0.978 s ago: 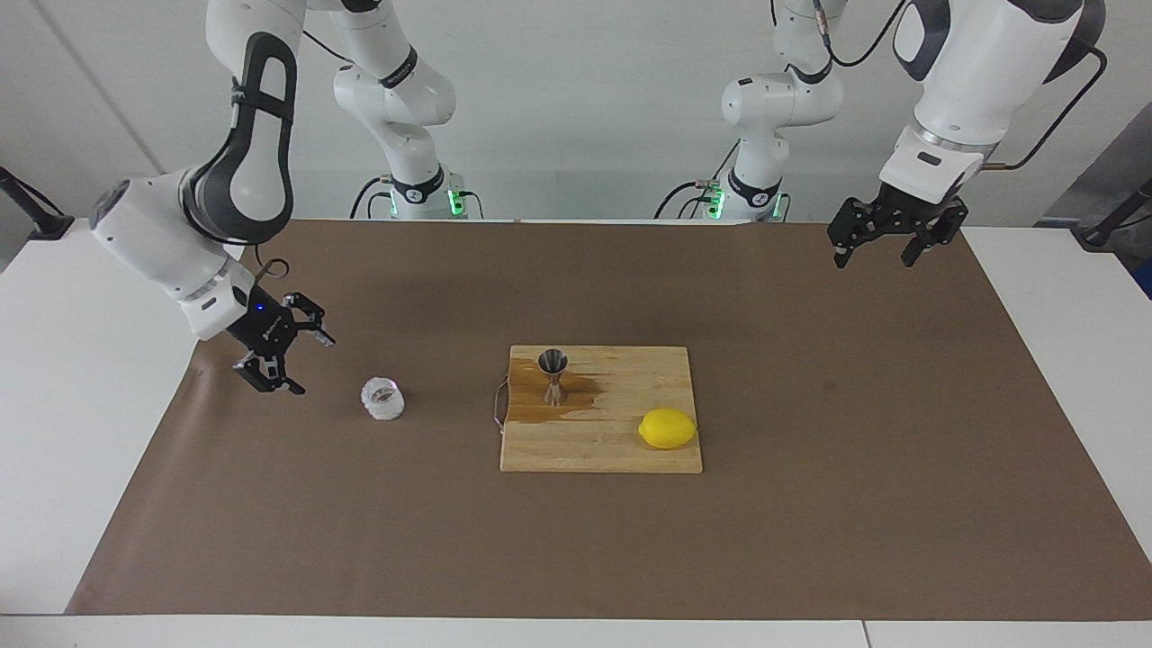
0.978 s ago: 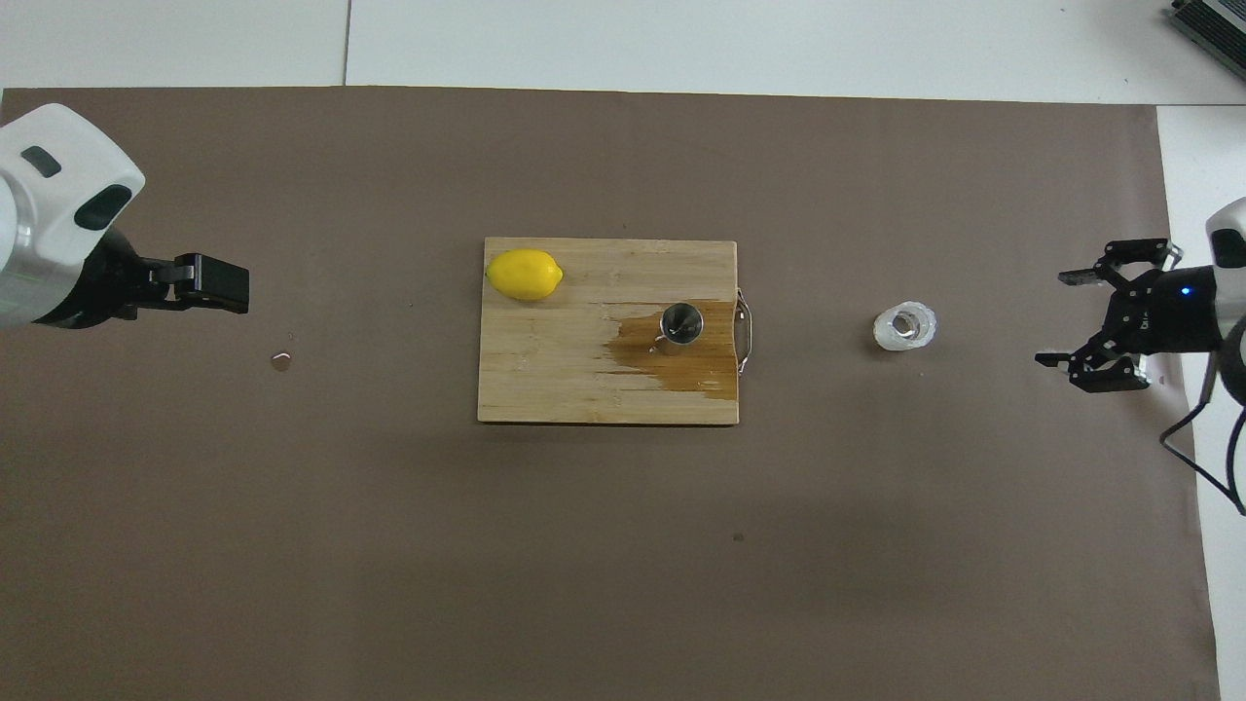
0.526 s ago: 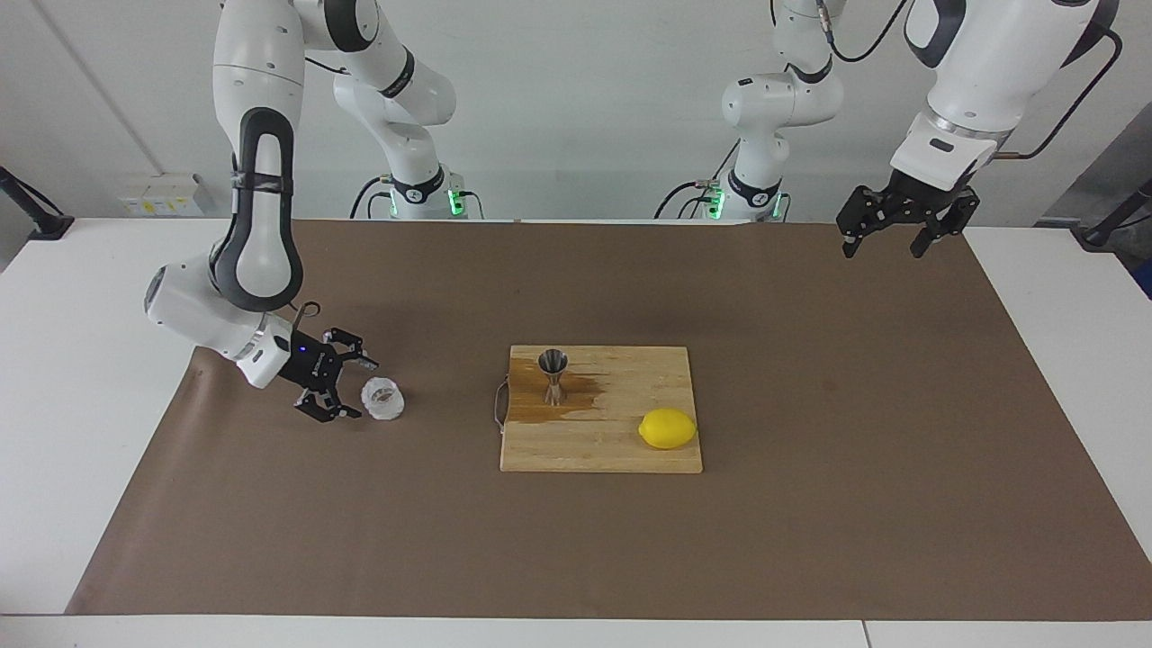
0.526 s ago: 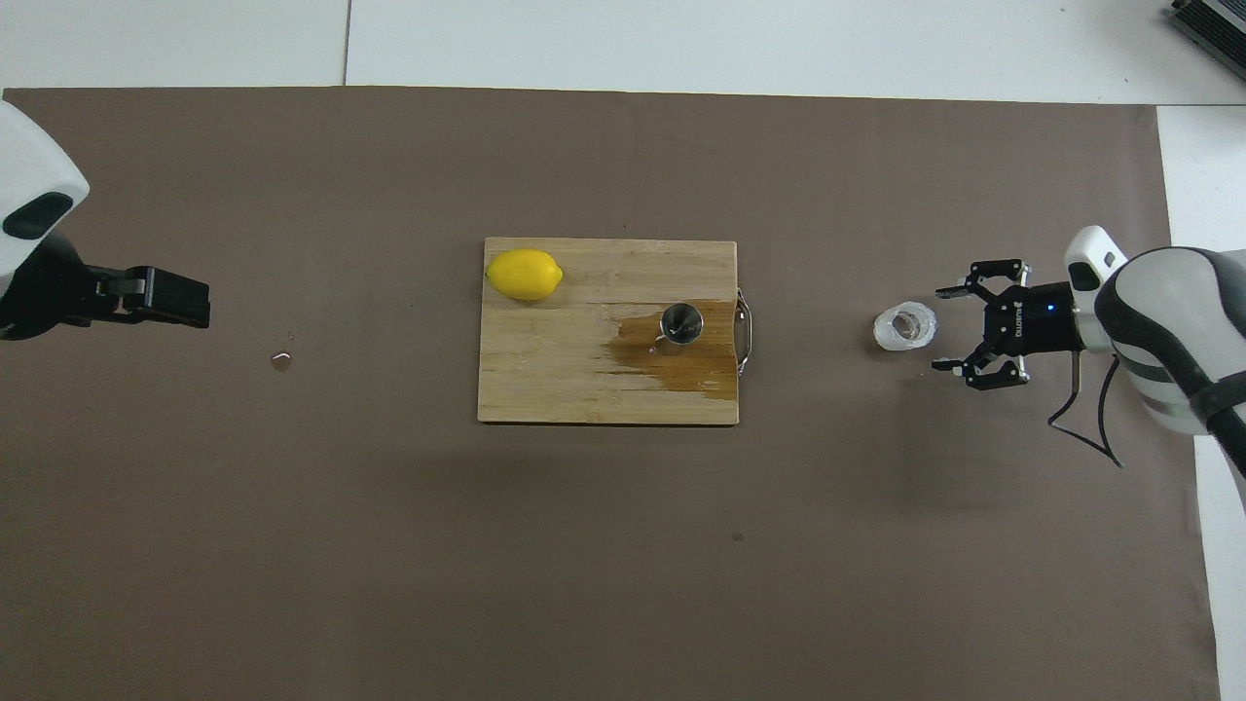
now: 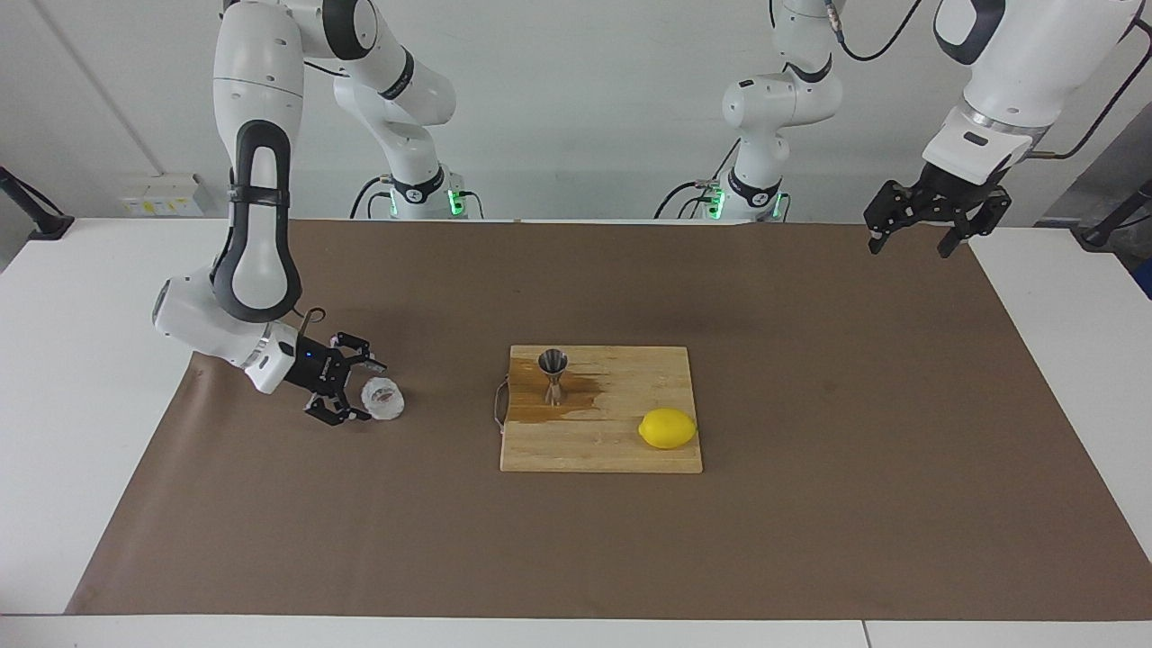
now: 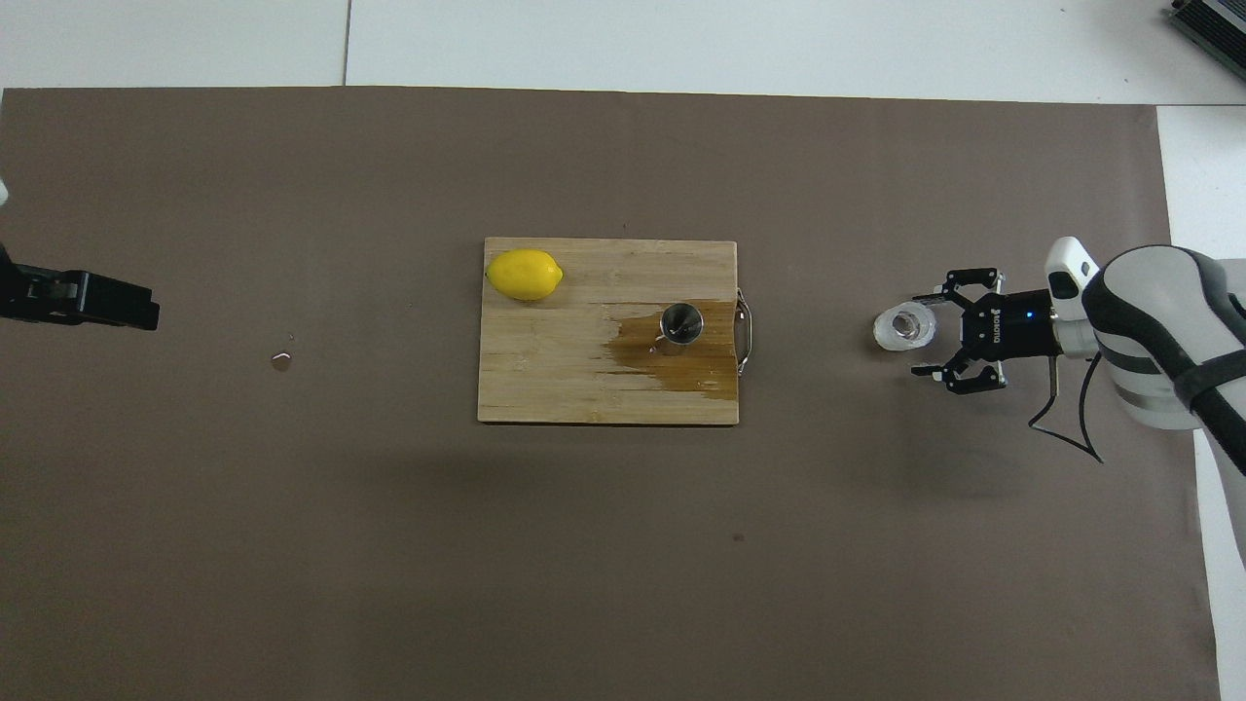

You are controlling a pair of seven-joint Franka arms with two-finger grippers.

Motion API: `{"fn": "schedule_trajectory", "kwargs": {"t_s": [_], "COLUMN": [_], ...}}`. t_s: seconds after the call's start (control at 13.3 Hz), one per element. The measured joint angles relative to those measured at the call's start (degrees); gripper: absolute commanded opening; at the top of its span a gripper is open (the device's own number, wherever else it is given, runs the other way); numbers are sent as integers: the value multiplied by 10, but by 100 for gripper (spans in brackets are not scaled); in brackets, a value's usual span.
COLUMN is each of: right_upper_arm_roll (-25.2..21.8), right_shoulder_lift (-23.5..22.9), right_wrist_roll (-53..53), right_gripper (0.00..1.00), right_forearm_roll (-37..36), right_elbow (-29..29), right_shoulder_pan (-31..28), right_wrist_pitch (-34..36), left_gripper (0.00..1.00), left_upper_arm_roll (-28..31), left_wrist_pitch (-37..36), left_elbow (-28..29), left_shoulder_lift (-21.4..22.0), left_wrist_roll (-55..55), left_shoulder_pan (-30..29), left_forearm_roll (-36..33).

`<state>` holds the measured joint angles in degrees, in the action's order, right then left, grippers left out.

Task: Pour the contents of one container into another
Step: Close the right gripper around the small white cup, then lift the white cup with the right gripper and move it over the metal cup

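Observation:
The small ribbed clear glass cup (image 5: 384, 400) (image 6: 904, 328) stands on the brown mat toward the right arm's end of the table. My right gripper (image 5: 364, 392) (image 6: 923, 334) slants down low beside it, open, its fingertips just reaching either side of the cup without gripping it. The silver jigger (image 5: 553, 375) (image 6: 681, 322) stands upright on the wooden cutting board (image 5: 621, 454) (image 6: 545, 389), in a dark wet patch. My left gripper (image 5: 909, 243) (image 6: 136, 307) hangs open and empty high over the mat's edge at the left arm's end.
A yellow lemon (image 5: 668, 428) (image 6: 525, 274) lies on the board's corner farther from the robots. The board has a metal handle (image 5: 499, 407) on the edge facing the cup. A small droplet (image 6: 281, 361) sits on the mat toward the left arm's end.
My right gripper has dropped and slid in toward the cup until its open fingertips reach it. The left gripper has drawn back and up toward its own end of the table.

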<state>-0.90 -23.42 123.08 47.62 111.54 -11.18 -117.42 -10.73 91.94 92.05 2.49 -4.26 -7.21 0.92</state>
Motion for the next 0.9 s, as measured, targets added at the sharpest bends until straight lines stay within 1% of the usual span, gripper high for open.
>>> {"fn": "schedule_trajectory", "kwargs": {"t_s": [0.3, 0.38, 0.45, 0.53, 0.68, 0.9], "right_upper_arm_roll": [2, 2, 2, 2, 2, 2], "right_shoulder_lift": [-6, -7, -9, -9, -10, -10], "right_wrist_roll": [0, 0, 0, 0, 0, 0], "right_gripper": [100, 95, 69, 59, 56, 49], "right_forearm_roll": [4, 5, 5, 5, 5, 5], "right_elbow": [-1, -1, -1, -1, -1, -1], "right_shoulder_pan": [11, 12, 13, 14, 16, 21], "right_wrist_pitch": [-24, -27, -31, -32, -32, -32], "left_gripper": [100, 100, 100, 100, 100, 100], "left_upper_arm_roll": [1, 1, 1, 2, 2, 20], "left_wrist_pitch": [-1, -2, -4, -6, -8, -12], "left_elbow": [0, 0, 0, 0, 0, 0], "left_shoulder_lift": [0, 0, 0, 1, 3, 9], "left_wrist_roll": [0, 0, 0, 0, 0, -1], "left_shoulder_pan": [-1, -4, -7, -9, -9, 6], "left_forearm_roll": [0, 0, 1, 1, 2, 3]}}
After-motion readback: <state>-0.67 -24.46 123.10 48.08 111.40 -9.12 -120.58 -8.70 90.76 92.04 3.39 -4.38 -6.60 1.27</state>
